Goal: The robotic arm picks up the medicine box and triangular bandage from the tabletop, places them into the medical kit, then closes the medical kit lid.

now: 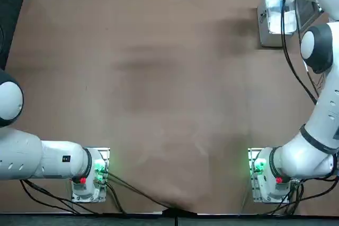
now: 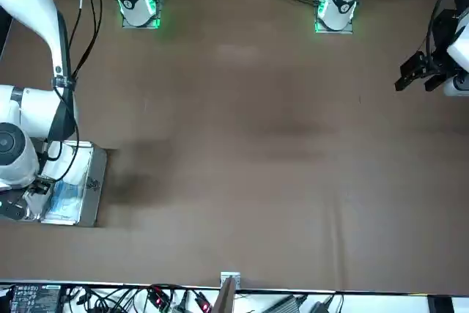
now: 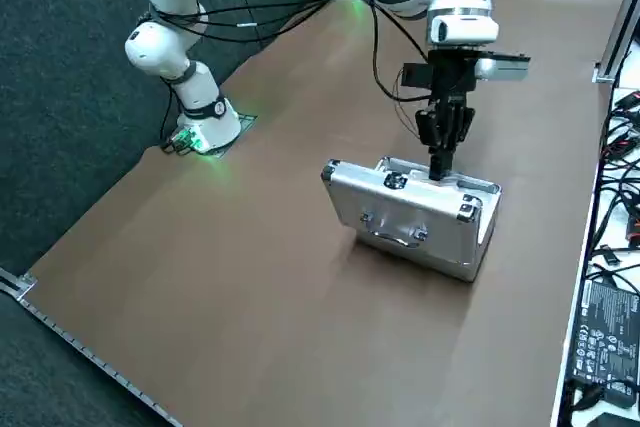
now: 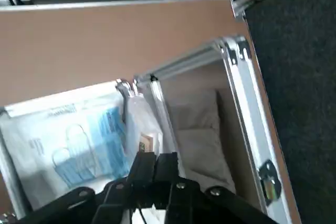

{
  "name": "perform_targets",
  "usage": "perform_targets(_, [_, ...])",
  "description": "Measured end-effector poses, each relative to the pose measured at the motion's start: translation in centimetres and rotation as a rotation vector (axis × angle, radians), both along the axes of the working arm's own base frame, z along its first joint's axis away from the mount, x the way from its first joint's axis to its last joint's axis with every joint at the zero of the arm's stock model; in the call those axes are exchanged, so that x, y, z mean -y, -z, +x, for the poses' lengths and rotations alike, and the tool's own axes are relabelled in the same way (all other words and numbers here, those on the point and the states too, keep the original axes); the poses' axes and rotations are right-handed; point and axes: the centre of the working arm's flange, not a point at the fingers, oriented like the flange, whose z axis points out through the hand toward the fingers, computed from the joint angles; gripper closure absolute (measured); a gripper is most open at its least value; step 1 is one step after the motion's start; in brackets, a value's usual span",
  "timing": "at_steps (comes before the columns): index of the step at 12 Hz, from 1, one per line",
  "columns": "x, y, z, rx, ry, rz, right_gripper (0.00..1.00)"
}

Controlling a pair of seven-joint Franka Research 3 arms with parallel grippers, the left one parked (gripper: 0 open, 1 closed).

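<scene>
Hovering end effector (image 3: 438, 169) above medical kit (image 3: 415, 217)

Brown table (image 1: 148, 78) with silver medical kit (image 3: 415, 219) at its far right corner.

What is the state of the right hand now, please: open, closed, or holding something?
Right hand: closed with nothing held, its fingers pressed together, just above the open medical kit beside the upright medical kit lid.

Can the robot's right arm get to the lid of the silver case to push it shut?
Probably yes. The right pincer hangs just above the medical kit, right beside the raised medical kit lid, and nothing stands between them. Its fingers look pressed together.
</scene>
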Motion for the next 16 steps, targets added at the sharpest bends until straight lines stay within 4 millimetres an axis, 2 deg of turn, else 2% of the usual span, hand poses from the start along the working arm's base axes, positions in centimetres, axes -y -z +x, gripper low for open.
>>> perform_targets(4, [0.5,0.5,-0.8,-0.064,0.039,-0.01,0.99])
perform_targets(10, [0.8,0.7,-0.8,-0.071,0.045,-0.01,0.99])
perform_targets(16, [1.2,1.8,-0.6,-0.072,0.039,-0.009,0.99])
